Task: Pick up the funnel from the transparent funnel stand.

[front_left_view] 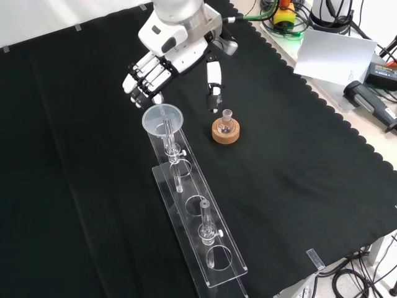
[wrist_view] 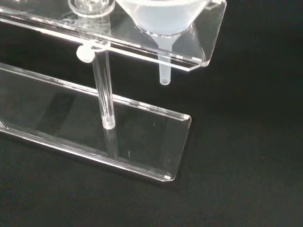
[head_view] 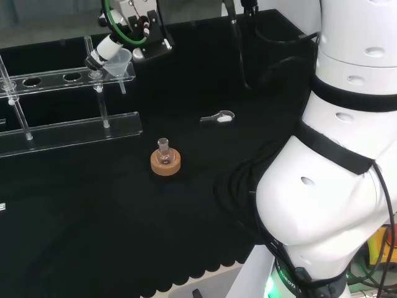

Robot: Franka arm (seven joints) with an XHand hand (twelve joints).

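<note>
One clear funnel (front_left_view: 162, 119) sits in the end hole of the see-through stand (front_left_view: 218, 251), at the end nearest the hand (front_left_view: 162, 65). Its thin tube hangs down through the hole. The hand is just beside the funnel's rim, fingers fairly straight and thumb apart, holding nothing. One small flask (front_left_view: 226, 123) sits on one cork ring (front_left_view: 225, 131), with bare black cloth (front_left_view: 310, 161) around it.

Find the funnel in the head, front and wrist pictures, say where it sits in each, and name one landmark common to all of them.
Head view: the funnel sits upper left, in the end hole of the clear stand, by the hand.
Front view: upper middle, at the stand's far end, just below the hand.
Wrist view: its cone and spout hang through the stand's top plate.
Shared landmark: the stand.
</note>
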